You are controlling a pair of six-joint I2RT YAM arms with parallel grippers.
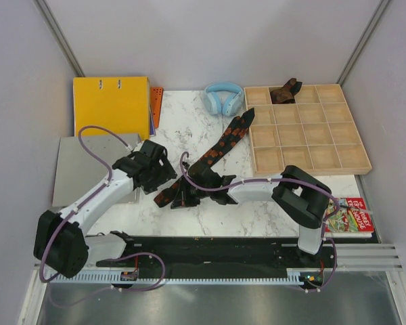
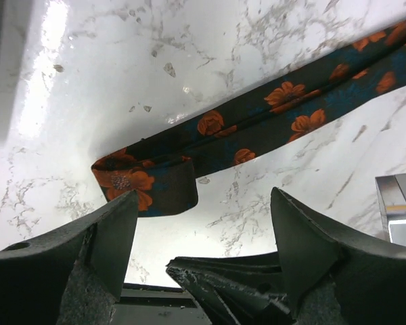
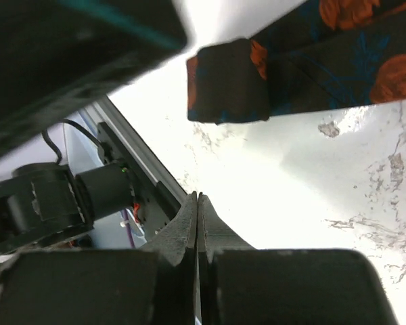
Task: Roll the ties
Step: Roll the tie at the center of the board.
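Patterned tie (image 1: 220, 145) is lying diagonally mid-frame on the table (image 1: 271, 203), its lower-left end doubled into a fold (image 2: 155, 183). Left claw (image 2: 204, 196) is hovering released, with the fold just beyond its fingers, nearer the left one. Right claw (image 3: 197, 196) is sitting clenched and empty beside the fold. Brown tie (image 1: 284, 93) is resting bundled in a top-row tray (image 1: 311, 170) compartment.

Judging the roll as barely begun. Advising: centring over the fold, gripping across its full width, keeping edges aligned, turning tightly toward the upper right while the right claw is pinning the strip.
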